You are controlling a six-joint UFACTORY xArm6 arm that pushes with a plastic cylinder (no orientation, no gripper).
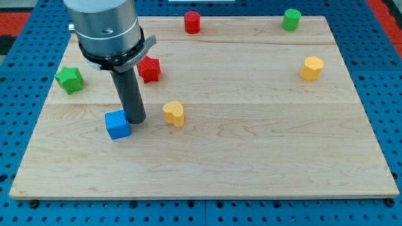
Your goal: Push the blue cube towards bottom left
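The blue cube point(117, 124) lies on the wooden board point(251, 157), left of the middle. My tip point(136, 120) is the lower end of the dark rod. It stands just right of the cube, slightly above it in the view, touching or nearly touching the cube's upper right side. The arm's grey body hangs over the board's upper left part.
A green star-shaped block point(70, 79) lies at the far left. A red star-shaped block point(149, 69) sits behind the rod. A yellow heart-shaped block point(174, 113) lies right of my tip. A red cylinder point(192, 22), a green cylinder point(291, 19) and a yellow hexagonal block point(311, 68) lie farther up and right.
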